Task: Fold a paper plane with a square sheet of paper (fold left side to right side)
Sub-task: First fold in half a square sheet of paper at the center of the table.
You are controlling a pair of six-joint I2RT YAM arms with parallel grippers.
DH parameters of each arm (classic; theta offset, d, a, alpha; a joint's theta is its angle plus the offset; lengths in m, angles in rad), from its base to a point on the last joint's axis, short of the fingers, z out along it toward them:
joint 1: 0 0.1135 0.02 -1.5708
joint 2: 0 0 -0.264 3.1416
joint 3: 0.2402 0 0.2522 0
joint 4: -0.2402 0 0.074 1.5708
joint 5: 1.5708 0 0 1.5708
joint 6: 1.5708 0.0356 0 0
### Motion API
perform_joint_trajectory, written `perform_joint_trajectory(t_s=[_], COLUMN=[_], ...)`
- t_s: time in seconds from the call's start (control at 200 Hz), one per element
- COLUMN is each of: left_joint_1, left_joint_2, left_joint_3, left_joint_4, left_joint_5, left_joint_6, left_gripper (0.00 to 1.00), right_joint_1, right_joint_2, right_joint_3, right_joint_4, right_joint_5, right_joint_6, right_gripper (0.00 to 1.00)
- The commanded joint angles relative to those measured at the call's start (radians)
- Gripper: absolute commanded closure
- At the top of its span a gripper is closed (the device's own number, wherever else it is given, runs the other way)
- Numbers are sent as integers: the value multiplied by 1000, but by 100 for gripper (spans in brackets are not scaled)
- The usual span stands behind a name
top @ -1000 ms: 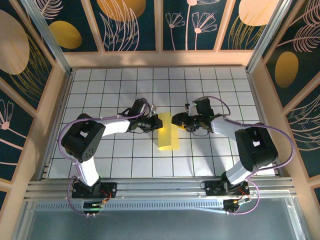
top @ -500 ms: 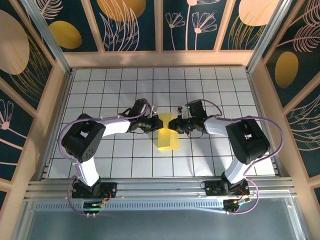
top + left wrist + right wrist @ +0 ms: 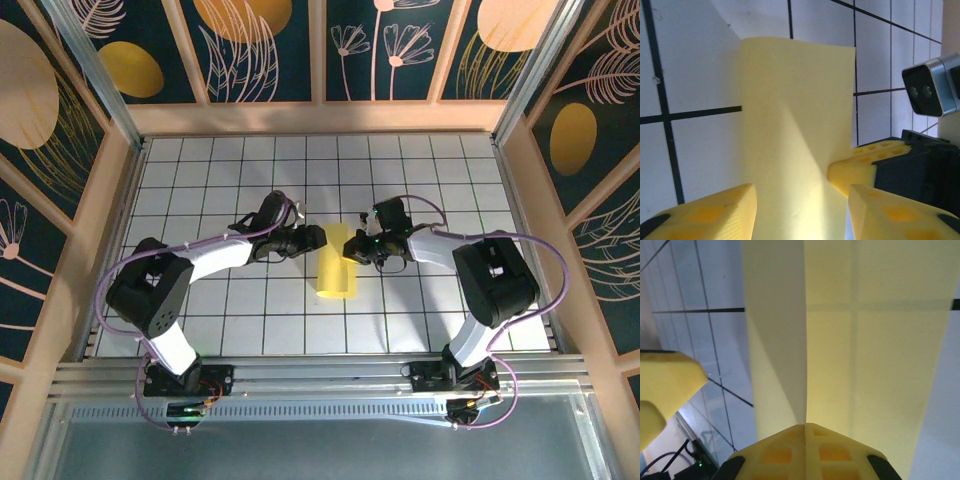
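Right gripper [image 3: 805, 432]: pads pressed together on an edge of the sheet of paper [image 3: 875, 340], one part of the sheet rising from the pinch in a shaded slope and the rest lying flat with the tile lines showing through it. Left gripper [image 3: 800, 212]: jaws apart, one to either side of the same sheet from the opposite side and clamping nothing. The sheet lies near the middle of the tiled table [image 3: 200, 180], between the two grippers. From overhead it reads as a narrow doubled strip, and its upper layer looks bowed, with no sharp crease to be made out. The step in hand appears to be bringing the left side across onto the right side and setting the fold. To do it well, the right gripper should probably hold the edge over the far edge until both corners match. Pressing is best left until then. The open left gripper seems well placed to pin the lower layer or to stroke along the fold line. Thin paper drawn from a single point tends to skew or buckle, so a slow, level pull is advisable.
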State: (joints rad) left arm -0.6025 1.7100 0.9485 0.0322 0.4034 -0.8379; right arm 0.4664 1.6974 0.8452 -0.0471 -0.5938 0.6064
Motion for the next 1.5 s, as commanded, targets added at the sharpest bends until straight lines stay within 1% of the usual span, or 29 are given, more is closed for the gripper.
perform_joint_trajectory(t_s=[0.0, 0.225, 0.255, 0.47, 0.666, 0.866, 0.941, 1.036, 1.196, 1.331, 1.401, 1.496], left_joint_1=[-9, -23, -25, -27, -31, -37, -39, -44, -55, -63, -66, -69], left_joint_2=[-3, 76, 86, 136, 174, 196, 202, 210, 228, 242, 247, 256], left_joint_3=[7, 18, 51, 78, 91, 101, 109, 128, 147, 168, 176, 186], left_joint_4=[-63, -63, -64, -56, -65, -90, -106, -148, -178, -200, -213, -231], left_joint_5=[-22, 1, 3, 15, 14, 6, 1, -29, -40, -49, -54, -65], left_joint_6=[23, 33, 36, 39, 47, 55, 60, 73, 85, 93, 97, 102], left_gripper=[47, 45, 45, 46, 50, 55, 58, 61, 62, 62, 62, 61], right_joint_1=[-3, -2, -2, 3, 5, 5, 6, 5, -1, -17, -32, -53], right_joint_2=[21, 31, 33, 33, 29, 25, 23, 8, -31, -74, -105, -144], right_joint_3=[31, 34, 34, 28, 28, 25, 26, 22, 21, 22, 11, -6], right_joint_4=[-77, -96, -96, -95, -100, -105, -106, -109, -135, -185, -193, -192], right_joint_5=[70, 71, 72, 74, 84, 92, 96, 114, 166, 258, 293, 313], right_joint_6=[-30, -35, -35, -33, -34, -34, -34, -31, -38, -56, -59, -57], right_gripper=[100, 100, 100, 100, 100, 96, 93, 84, 68, 57, 53, 51])
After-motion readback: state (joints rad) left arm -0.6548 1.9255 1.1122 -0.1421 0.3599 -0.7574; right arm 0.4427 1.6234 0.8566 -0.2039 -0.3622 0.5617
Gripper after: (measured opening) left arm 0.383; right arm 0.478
